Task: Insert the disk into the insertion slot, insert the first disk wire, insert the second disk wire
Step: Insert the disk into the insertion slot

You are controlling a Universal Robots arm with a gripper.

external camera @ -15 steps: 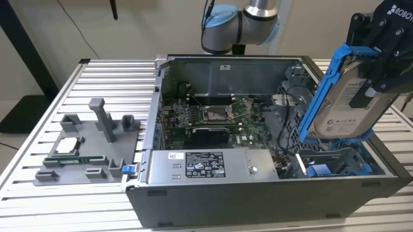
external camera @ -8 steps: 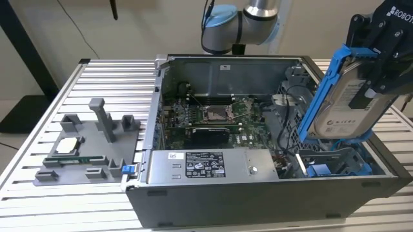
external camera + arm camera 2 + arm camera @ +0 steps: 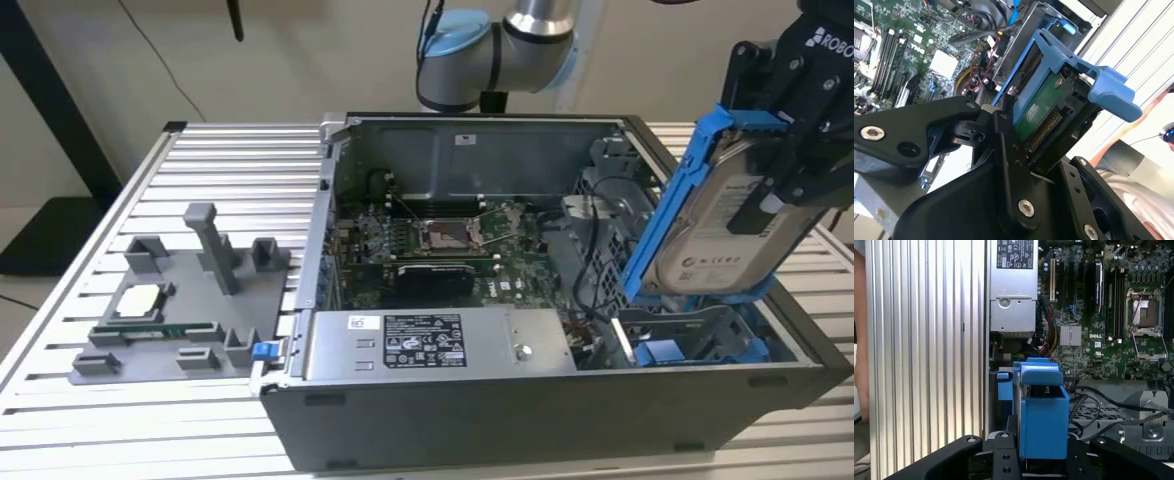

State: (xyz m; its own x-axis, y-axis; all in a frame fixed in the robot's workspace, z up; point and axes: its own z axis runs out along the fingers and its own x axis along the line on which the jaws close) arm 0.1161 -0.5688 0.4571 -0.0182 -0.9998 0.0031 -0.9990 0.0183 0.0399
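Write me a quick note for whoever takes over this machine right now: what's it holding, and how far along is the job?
Gripper: fingers shut on the silver-grey rectangular hard disk in its bright blue plastic frame.
Disk: held on edge, tilted, just above the grey metal insertion slot with blue rails, inside the open grey computer case on the exterior view's right.
Done: disk lifted and over the slot.
Left: disk not seated; neither disk wire plugged in.
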